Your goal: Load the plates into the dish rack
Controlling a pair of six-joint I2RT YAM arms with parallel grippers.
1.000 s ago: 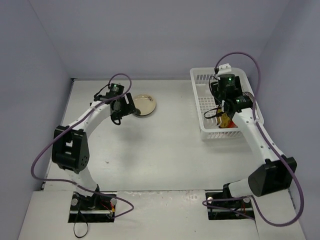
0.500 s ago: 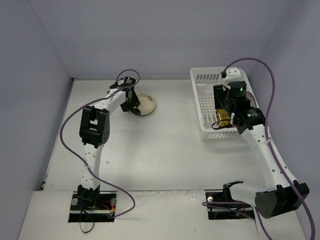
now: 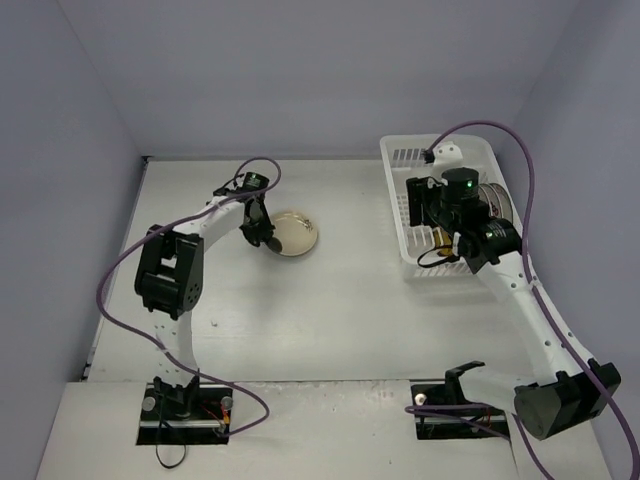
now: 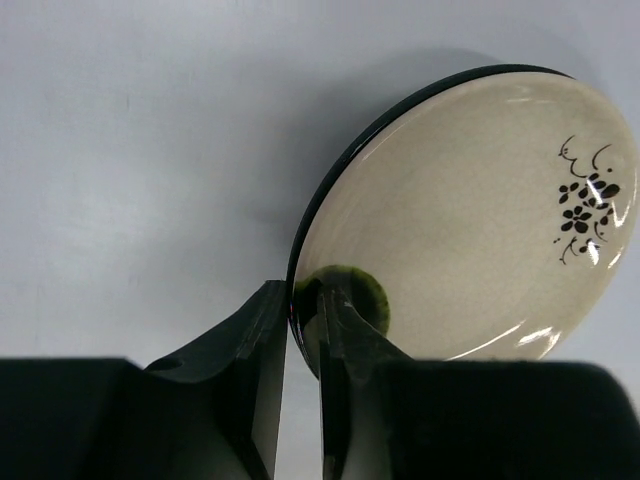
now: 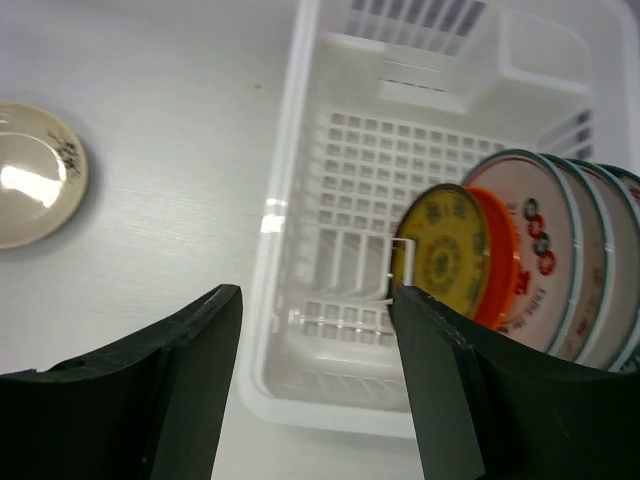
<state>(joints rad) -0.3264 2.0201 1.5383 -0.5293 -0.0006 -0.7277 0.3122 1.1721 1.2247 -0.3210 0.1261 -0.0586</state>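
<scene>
A cream plate (image 4: 470, 210) with a dark rim and a small black flower mark sits tilted over the table, casting a shadow beneath it. My left gripper (image 4: 305, 315) is shut on its near rim, one finger under it and one on its inner face. From above, the same plate (image 3: 295, 234) lies left of centre with the left gripper (image 3: 262, 238) at its left edge. My right gripper (image 5: 318, 295) hangs open and holds nothing above the white dish rack (image 5: 285, 200). A yellow-brown plate (image 5: 440, 245), a red-orange plate (image 5: 503, 262) and white plates with red patterns (image 5: 540, 255) stand on edge in it.
The dish rack (image 3: 400, 160) stands at the back right of the table, close to the right wall. Its left half shows bare perforated floor (image 5: 380, 170). The cream plate (image 5: 35, 175) lies well to the rack's left. Purple cables loop over both arms.
My left gripper has closed on the cream plate's rim, and plate and gripper have shifted a little toward the near side. The right gripper has shifted slightly left over the rack, still open.
</scene>
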